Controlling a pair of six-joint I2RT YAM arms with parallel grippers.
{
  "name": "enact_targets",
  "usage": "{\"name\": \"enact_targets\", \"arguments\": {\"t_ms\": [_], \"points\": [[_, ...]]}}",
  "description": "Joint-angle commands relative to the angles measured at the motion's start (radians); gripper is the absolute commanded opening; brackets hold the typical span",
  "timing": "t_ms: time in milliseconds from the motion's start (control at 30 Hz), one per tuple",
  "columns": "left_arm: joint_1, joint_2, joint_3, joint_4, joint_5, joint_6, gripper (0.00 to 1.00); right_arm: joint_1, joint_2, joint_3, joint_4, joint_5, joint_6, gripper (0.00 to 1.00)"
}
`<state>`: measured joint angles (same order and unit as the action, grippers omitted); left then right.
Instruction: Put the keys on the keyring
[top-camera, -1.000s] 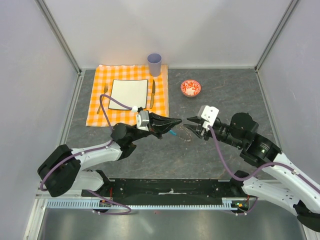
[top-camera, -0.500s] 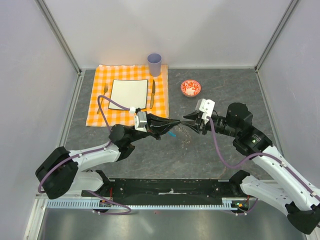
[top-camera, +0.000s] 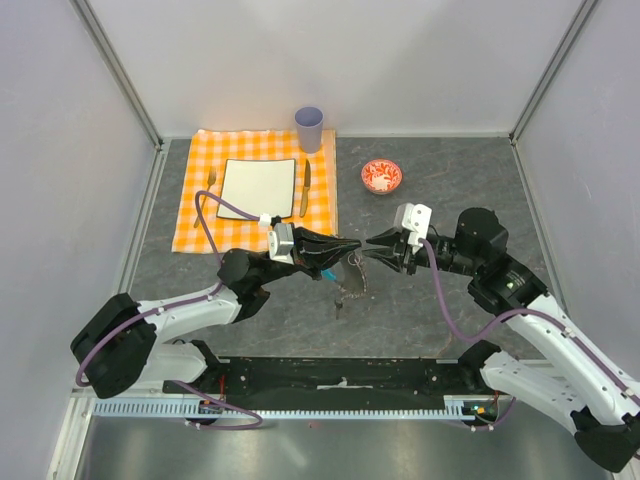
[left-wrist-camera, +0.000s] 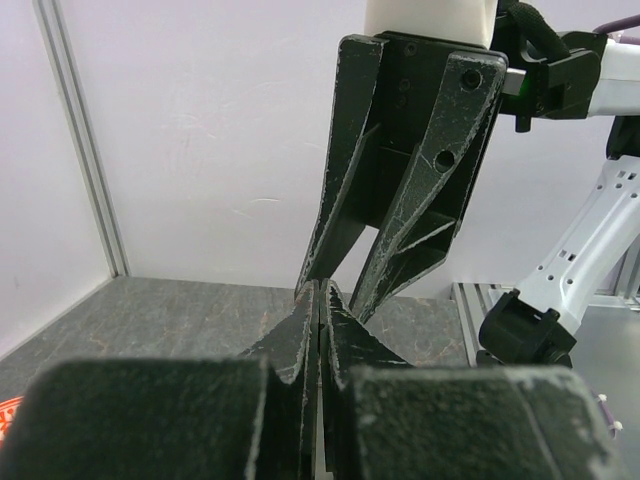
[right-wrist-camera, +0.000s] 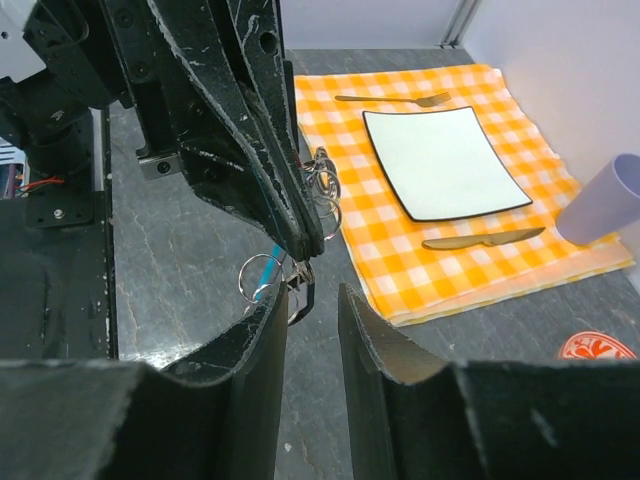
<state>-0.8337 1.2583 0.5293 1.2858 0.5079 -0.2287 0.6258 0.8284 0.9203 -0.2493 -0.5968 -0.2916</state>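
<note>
One keyring now dangling, right gripper nearer

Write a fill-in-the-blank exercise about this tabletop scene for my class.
1. The white plate lies between the fork and the ___.
2. The left end effector is shut on the ___.
3. The small patterned bowl is mostly ___ in colour.
Missing words: knife; keyring; red.

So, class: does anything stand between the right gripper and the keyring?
Nothing visible does. The keyring hangs from the shut left gripper, just ahead of the open right gripper, with only air between.
</note>
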Motion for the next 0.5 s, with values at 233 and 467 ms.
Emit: {"name": "enact_targets", "arguments": {"t_ms": [233,467], "points": [[-0.005,-0.03,0.014,0.343,0.011,-0.037,0.02,-0.005,0.049,0.011,0.082,-0.095,0.011,0.26],[-0.005,-0.031,0.014,0.343,0.015,-0.037,0.02,-0.003,0.061,0.014,0.094,-0.103,0.012,0.18]]}}
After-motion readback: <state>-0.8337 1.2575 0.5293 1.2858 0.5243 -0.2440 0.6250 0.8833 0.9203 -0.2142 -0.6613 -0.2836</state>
